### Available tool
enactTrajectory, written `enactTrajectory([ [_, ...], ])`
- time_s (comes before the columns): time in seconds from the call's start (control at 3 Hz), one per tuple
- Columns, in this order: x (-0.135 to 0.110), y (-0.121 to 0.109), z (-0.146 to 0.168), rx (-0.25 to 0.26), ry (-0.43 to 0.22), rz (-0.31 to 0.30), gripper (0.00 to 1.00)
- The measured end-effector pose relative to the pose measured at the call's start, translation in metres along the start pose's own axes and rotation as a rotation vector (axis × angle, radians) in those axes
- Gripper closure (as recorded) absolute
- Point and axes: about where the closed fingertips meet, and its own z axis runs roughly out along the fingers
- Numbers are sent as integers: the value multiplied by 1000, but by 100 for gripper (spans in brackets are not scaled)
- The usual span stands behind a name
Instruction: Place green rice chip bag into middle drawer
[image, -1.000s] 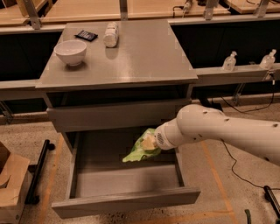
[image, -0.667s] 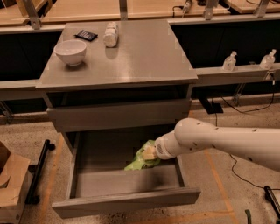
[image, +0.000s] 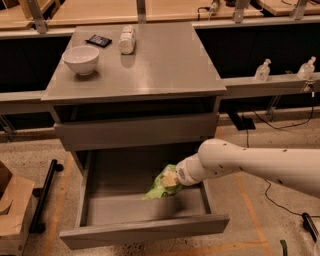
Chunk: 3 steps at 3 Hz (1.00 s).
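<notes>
The green rice chip bag (image: 159, 187) is a crinkly light-green pouch hanging from the end of my white arm, inside the open middle drawer (image: 142, 232) and just above its grey floor, right of centre. My gripper (image: 173, 179) reaches in from the right, is mostly hidden by the wrist and the bag, and is shut on the bag's upper end. The drawer is pulled far out, with its plain front panel nearest the camera. The similar drawer front above it (image: 135, 131) is shut.
On the cabinet top stand a white bowl (image: 81, 59), a white bottle (image: 127, 40) lying down and a small black item (image: 98, 40). A cardboard box (image: 12, 210) and a black bar (image: 44, 195) are at the left on the floor. Two bottles (image: 262, 70) stand on the right ledge.
My arm has lowered with the bag, carrying it from the drawer's upper opening down toward the drawer floor. The drawer and the items on top have not moved.
</notes>
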Motion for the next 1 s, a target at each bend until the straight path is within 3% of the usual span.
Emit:
enactTrajectory([
  [0.33, 2, -11, 20, -41, -13, -9, 100],
  [0.67, 11, -23, 47, -100, -17, 11, 82],
  [1.0, 27, -26, 79, -174, 3, 50, 58],
])
